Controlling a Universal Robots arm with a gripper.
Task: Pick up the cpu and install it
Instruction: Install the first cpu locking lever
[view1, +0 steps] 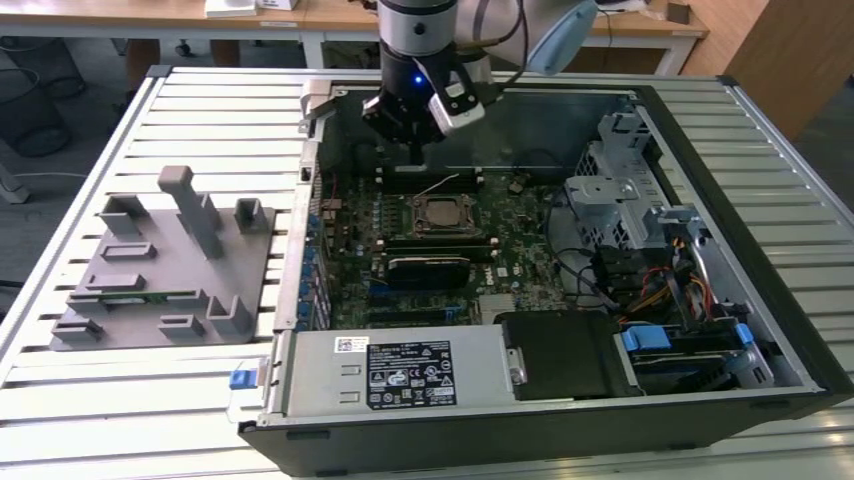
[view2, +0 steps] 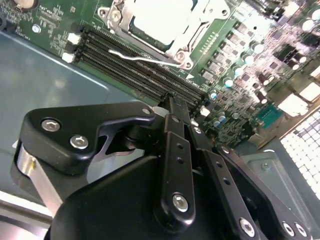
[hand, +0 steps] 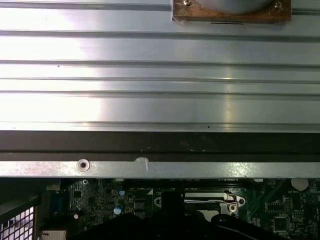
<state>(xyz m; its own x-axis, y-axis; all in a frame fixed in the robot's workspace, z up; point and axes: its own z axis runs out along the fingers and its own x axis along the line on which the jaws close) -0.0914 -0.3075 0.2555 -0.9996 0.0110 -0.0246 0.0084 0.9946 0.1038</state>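
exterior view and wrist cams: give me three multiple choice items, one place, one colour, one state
1. Where is the gripper?
A. over the motherboard inside the computer case
B. over the fixture
C. beyond the table's edge

2. What colour is the fixture beside the case?
A. red
B. grey
C. yellow

3. How is the cpu?
A. hanging from the gripper
B. lying on the fixture
C. lying in its socket

Answers:
1 A: the gripper hangs over the motherboard within the computer case.
2 B: the fixture on the exterior view's left is plain grey.
3 C: the cpu lies framed by the socket, apart from the gripper.
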